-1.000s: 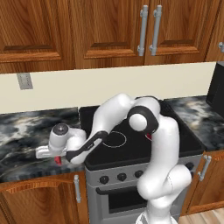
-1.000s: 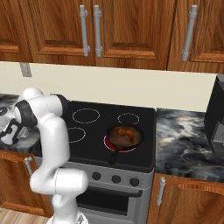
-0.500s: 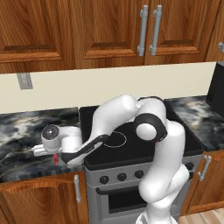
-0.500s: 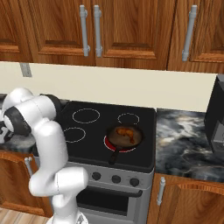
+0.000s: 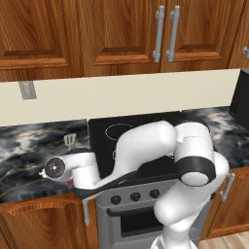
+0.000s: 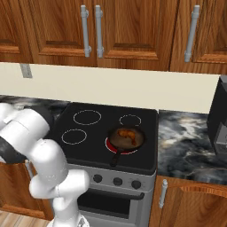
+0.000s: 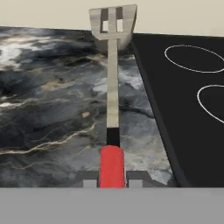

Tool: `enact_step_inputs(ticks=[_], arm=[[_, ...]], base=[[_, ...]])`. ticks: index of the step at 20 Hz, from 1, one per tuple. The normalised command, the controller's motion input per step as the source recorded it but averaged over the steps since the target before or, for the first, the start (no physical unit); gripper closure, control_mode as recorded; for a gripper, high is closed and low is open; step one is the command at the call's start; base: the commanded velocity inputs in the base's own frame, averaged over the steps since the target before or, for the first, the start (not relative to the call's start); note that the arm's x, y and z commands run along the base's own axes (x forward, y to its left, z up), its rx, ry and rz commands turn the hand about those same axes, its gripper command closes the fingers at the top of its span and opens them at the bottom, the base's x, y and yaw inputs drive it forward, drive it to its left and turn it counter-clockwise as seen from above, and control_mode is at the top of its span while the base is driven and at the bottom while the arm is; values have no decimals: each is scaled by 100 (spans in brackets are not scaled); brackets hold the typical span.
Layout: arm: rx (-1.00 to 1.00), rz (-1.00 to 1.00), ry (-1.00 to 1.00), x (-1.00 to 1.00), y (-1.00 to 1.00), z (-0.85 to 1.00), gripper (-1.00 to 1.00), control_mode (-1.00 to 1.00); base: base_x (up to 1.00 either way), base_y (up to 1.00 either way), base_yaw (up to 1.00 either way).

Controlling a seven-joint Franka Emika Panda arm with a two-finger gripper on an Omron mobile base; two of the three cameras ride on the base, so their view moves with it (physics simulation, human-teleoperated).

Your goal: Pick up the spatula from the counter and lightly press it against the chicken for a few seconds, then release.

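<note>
Since the fingers are closed on either side of its red handle, you have the spatula gripped partway along the handle, and that looks deliberate: a hold this far back leaves the whole pale shaft and slotted head free to reach the food while the hand stays clear of the heat. The spatula seems to be held up off the dark marbled counter, left of the stove, running along the stove's edge with its head toward the back wall. The arm is folded low and far to the left to get at it, so your next move will probably need a wide swing back to the right. The chicken sits well apart from the spatula, in a pan on the front right ring, whose red glow shows under it, and the pan's handle points toward the front of the stove, which I judge leaves the approach from above open. By count: one spatula, one pan, one piece of chicken, four rings on the stove (three bare white outlines and the one glowing), three upper cabinet handles in the right base view, one wall outlet, and one dark appliance at the far right
</note>
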Motion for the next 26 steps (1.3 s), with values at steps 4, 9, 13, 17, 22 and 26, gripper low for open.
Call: enact_step_inputs(ticks=[4,9,13,17,22,26], arm=[[0,-2,-8,-60,-68,41,100,-100],[5,-2,-1,-46,-70,77,100,-100],[11,-3,1,-40,-67,91,100,-100],[18,-2,12,-34,-69,70,100,-100],[15,0,13,-28,-59,43,100,-100],[6,0,10,-17,-43,45,100,-100]], base=[[0,0,0],[0,0,0],[0,0,0],[0,0,0],[0,0,0],[0,0,0]])
